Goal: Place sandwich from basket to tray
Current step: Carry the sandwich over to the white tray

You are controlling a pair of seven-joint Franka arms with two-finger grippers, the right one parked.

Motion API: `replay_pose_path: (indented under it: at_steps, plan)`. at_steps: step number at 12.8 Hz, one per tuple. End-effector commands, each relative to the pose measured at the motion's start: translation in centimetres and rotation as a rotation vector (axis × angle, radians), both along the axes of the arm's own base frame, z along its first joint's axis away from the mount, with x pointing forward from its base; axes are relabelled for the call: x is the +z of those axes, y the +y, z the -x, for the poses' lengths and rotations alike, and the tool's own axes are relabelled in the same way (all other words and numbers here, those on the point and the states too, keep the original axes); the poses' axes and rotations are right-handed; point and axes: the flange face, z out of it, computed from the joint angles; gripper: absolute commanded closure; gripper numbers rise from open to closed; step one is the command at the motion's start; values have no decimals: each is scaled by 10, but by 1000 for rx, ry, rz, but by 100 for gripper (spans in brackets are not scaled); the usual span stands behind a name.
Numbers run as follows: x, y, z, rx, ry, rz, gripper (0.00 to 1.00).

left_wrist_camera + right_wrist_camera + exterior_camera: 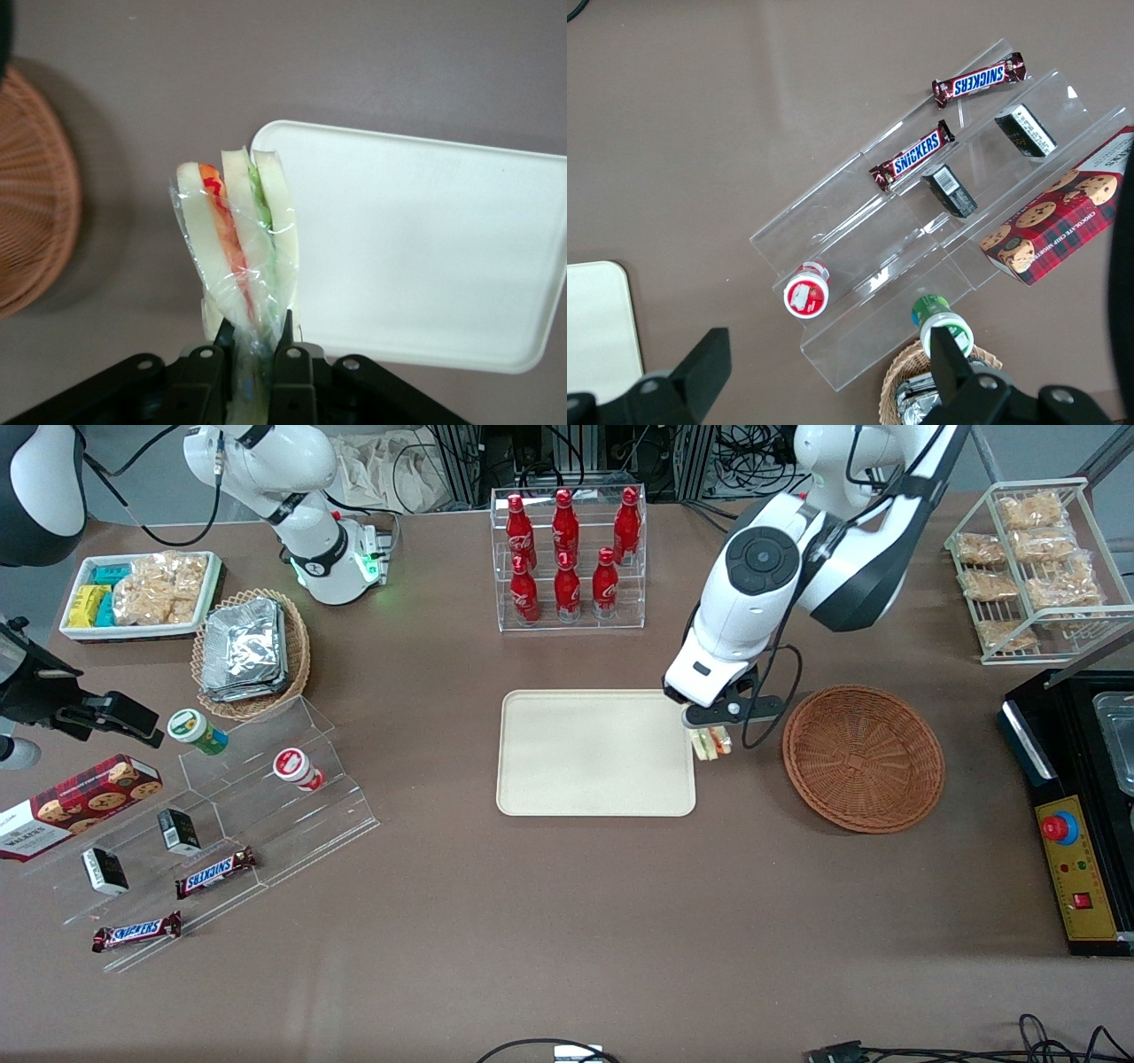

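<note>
My gripper is pinched narrow on the sandwich, holding the wrapped wedge by its thin end so the bread and the red and green filling stand out ahead of my fingers. I hang it in the air over the table just beside the tray, between the tray and the basket, with the wedge lapping the tray's near corner. The basket looks empty, so the pick seems done and what is left is the carry and the set-down. To do it well, I judge I should slide farther over the tray until the whole wedge is inside the rim, come down low so a flat face meets the surface, and only then let go; released here it could land on the rim and tip onto the table. The wrap looks slippery, so I would move without jerks. The wrist view shows my grip and the plastic film clearly, which the front view hides under my arm; the front view shows how much bare tray I have to aim at.
</note>
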Motion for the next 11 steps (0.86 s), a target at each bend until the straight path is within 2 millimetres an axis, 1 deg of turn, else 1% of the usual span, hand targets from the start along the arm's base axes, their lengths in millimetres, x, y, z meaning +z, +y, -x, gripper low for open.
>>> replay_pose_path:
  at_steps: [1,3,5,7,9,11]
  plan:
    - [-37,12,29,-3,-94,23,81]
    - [-57,3,39,-26,-108,64,81]
    - [-74,1,40,-32,-92,88,81]
    - [-91,-2,38,-39,-79,117,79]
    - [-105,-4,39,-44,-72,142,78]
    - [-116,-10,42,-56,-61,162,75]
